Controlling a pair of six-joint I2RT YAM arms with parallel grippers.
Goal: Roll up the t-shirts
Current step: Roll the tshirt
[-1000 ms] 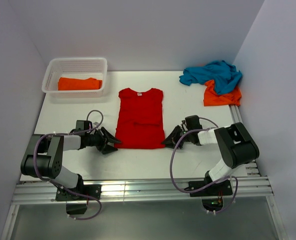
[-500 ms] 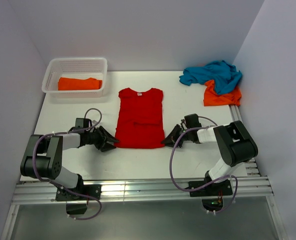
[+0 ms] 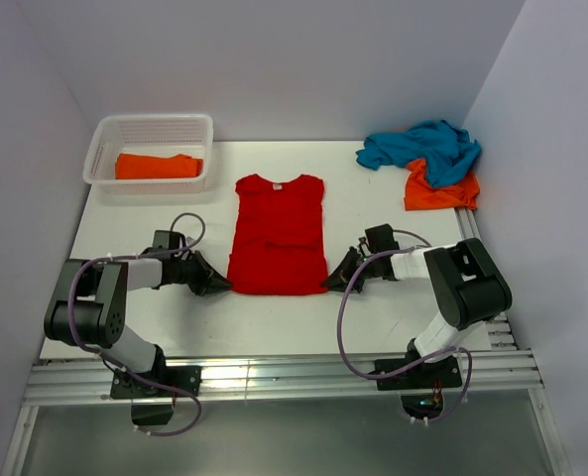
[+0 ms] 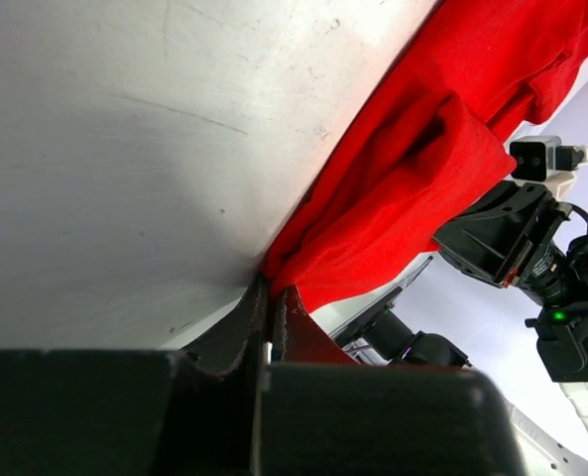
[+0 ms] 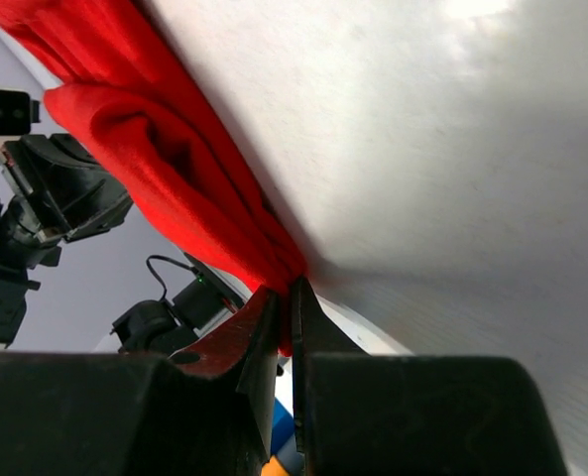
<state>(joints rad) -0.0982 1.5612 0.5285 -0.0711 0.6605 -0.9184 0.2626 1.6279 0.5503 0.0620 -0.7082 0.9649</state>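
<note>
A bright red t-shirt lies flat in the middle of the table, collar away from me. My left gripper is shut on the shirt's near left hem corner; the left wrist view shows the red t-shirt pinched between the dark fingers of the left gripper. My right gripper is shut on the near right hem corner, and red cloth sits clamped between the jaws of the right gripper. At the back right lie a teal t-shirt and an orange t-shirt.
A white lattice basket stands at the back left with a folded orange t-shirt inside. Walls close in the table on the left, back and right. The arm bases and a metal rail run along the near edge.
Both grippers closed on the cloth at the red shirt's near hem corners. The shirt itself has stayed in place.
</note>
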